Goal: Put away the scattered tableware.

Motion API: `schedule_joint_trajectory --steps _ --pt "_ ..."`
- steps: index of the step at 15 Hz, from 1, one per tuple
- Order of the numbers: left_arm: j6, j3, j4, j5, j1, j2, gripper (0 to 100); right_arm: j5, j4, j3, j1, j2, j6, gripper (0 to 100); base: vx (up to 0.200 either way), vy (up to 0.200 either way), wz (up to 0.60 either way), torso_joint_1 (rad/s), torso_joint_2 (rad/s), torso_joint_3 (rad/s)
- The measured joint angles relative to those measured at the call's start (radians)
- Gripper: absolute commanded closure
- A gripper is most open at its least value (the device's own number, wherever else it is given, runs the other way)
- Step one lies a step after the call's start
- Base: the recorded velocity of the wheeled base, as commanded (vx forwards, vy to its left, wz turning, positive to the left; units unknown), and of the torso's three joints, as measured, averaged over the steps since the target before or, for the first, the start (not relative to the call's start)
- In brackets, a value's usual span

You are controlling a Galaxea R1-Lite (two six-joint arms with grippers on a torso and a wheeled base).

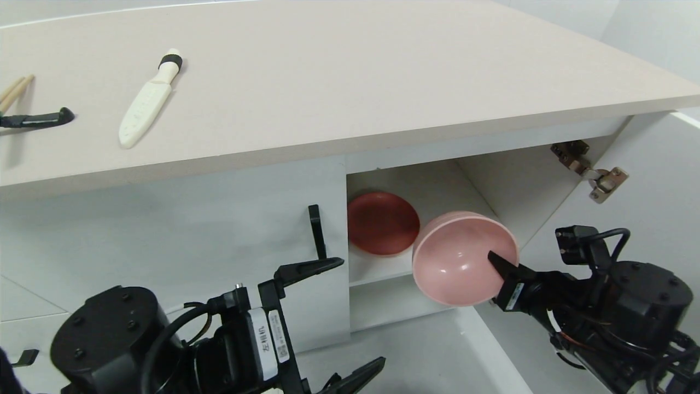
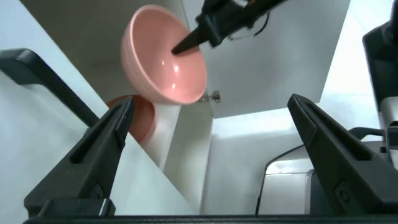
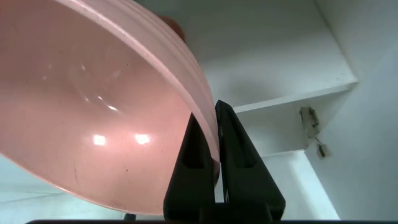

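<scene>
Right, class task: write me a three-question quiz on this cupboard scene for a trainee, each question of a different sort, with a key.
1. True or false: the right hand is shut on the rim of the pink bowl.
2. Where is the red plate? A) on the floor; B) on the cupboard shelf; C) inside the pink bowl.
3. Fill in the blank: on the countertop lies a white ____ with a black band on its handle.

Key: 1 true; 2 B; 3 knife.
</scene>
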Motion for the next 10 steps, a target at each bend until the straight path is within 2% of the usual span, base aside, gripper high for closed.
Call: schedule_joint_trajectory --steps 3,6,10 --pt "-0.001 0.089 0.000 -0.050 0.011 -0.062 0 0.040 0.000 -0.067 0.026 0.053 0.000 100 0.000 0.000 0.00 0.000 0.00 0.000" --pt "-0.006 0.141 0.000 -0.056 0.015 -0.129 0 0.122 0.000 -0.139 0.033 0.090 -0.008 100 0.000 0.000 0.00 0.000 0.00 0.000" --pt "0.004 0.174 0.000 -0.055 0.024 -0.211 0 0.142 0.000 -0.235 0.021 0.169 -0.030 100 0.000 0.000 0.00 0.000 0.00 0.000"
